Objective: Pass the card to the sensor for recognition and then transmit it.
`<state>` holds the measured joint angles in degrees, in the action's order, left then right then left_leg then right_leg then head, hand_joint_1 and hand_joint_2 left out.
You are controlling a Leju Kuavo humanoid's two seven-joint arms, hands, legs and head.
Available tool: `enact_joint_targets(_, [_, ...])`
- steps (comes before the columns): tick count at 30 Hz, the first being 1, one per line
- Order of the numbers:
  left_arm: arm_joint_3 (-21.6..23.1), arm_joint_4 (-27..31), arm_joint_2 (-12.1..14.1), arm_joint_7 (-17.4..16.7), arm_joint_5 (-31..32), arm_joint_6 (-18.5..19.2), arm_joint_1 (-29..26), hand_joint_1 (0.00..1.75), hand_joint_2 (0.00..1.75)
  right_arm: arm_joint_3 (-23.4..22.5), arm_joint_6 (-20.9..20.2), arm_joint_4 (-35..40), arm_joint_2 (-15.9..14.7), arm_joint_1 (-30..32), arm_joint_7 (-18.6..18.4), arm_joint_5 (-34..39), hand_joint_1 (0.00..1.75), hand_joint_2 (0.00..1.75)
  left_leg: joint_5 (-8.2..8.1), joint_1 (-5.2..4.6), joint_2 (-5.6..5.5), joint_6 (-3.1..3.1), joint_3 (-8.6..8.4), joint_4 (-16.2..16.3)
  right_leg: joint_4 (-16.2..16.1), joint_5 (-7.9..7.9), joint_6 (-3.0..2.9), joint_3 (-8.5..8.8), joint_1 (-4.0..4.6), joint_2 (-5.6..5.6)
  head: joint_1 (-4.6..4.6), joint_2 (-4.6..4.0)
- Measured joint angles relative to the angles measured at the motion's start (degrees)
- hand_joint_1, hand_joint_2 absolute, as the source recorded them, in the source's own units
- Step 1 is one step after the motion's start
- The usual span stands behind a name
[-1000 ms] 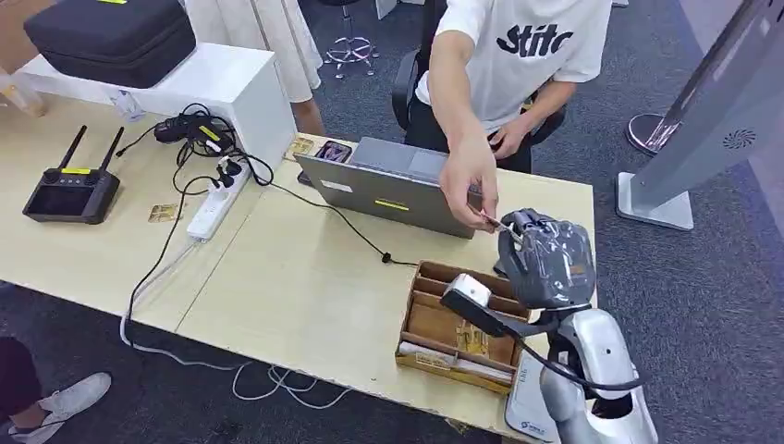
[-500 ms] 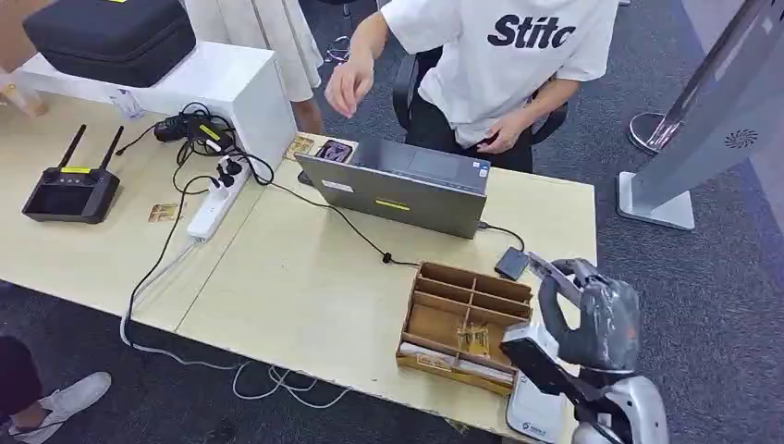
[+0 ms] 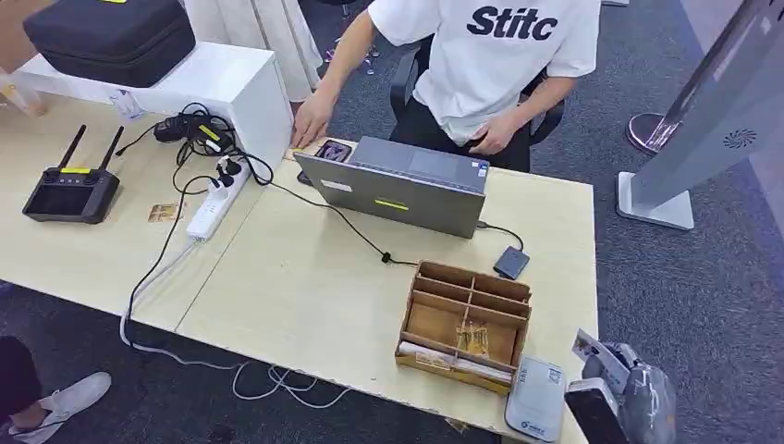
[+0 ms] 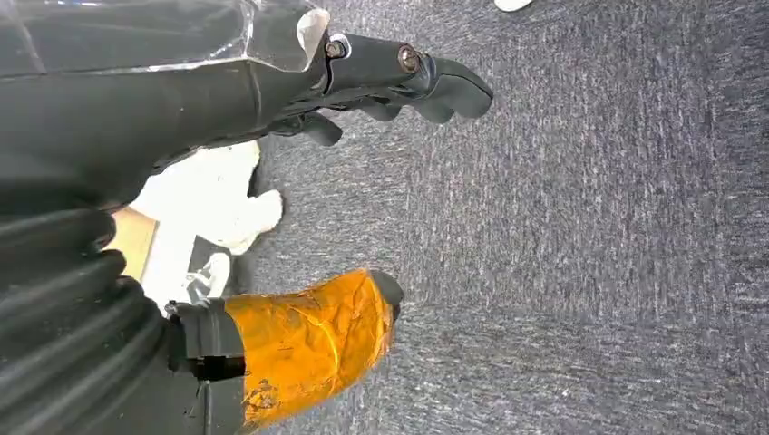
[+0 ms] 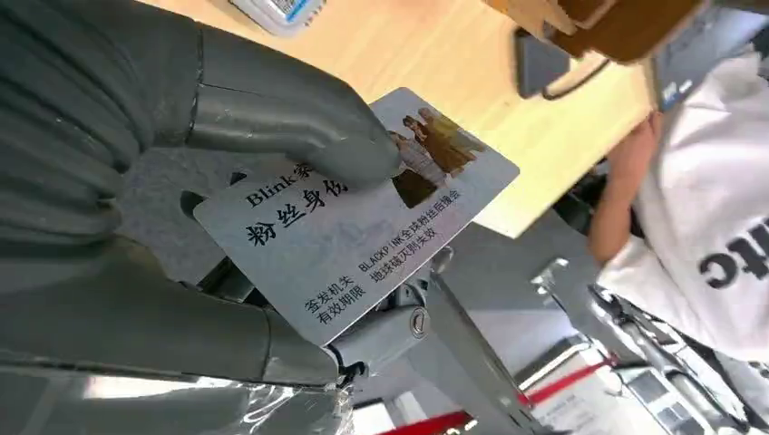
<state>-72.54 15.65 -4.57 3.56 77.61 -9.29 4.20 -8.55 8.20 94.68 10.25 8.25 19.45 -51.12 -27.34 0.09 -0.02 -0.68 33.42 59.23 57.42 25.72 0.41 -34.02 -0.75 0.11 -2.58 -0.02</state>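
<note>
My right hand (image 3: pixel 640 405) is low at the table's near right corner, just off the edge. It pinches a white card (image 3: pixel 592 352) that sticks up from it. In the right wrist view the thumb (image 5: pixel 290 118) presses the card (image 5: pixel 363 217) against the fingers; the card carries black print and a small photo. A flat grey-white card reader (image 3: pixel 536 398) lies on the table's front edge, just left of that hand. My left hand (image 4: pixel 272 181) hangs over grey carpet, fingers apart, holding nothing.
A wooden compartment box (image 3: pixel 462 324) stands beside the reader. Behind it are a grey laptop (image 3: pixel 398 190) and a small dark adapter (image 3: pixel 510 263). A person in a white T-shirt (image 3: pixel 508 55) sits at the far side, one hand (image 3: pixel 310 120) on the table by the laptop.
My right hand, holding the card, has drawn back from the person's hand and dropped to the near right corner. The person's arm has swung away to the laptop's left side.
</note>
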Motion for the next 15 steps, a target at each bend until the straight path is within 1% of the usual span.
enact_joint_targets(6, [0.0, 0.0, 0.0, 0.0, 0.42, 0.02, 0.01, 0.0, 1.75, -0.24, -1.73, -3.32, 0.72, -0.16, -0.44, -1.75, 1.75, 1.75, 0.0, 0.0, 0.0, 0.0, 0.01, 0.0, 0.0, 0.0, 0.0, 0.01, -0.01, 0.0, 0.02, 0.0])
enact_joint_targets(11, [0.0, 0.0, 0.02, 0.02, 0.61, 0.02, 0.01, 0.0, 1.75, -0.15, -1.97, -5.46, 0.98, -0.27, -0.59, -2.21, 1.75, 1.75, 0.0, 0.0, -0.01, 0.0, 0.02, 0.0, 0.0, 0.0, 0.0, 0.0, -0.01, 0.0, 0.0, 0.02])
enact_joint_targets(15, [0.0, 0.0, 0.07, 0.0, 0.79, 0.02, 0.03, 0.0, 1.75, 0.29, -2.47, -7.3, 0.98, -0.68, -1.68, -3.08, 1.75, 1.75, 0.0, 0.0, 0.0, 0.0, 0.02, 0.0, 0.0, 0.0, 0.0, 0.0, -0.01, 0.0, 0.0, 0.0])
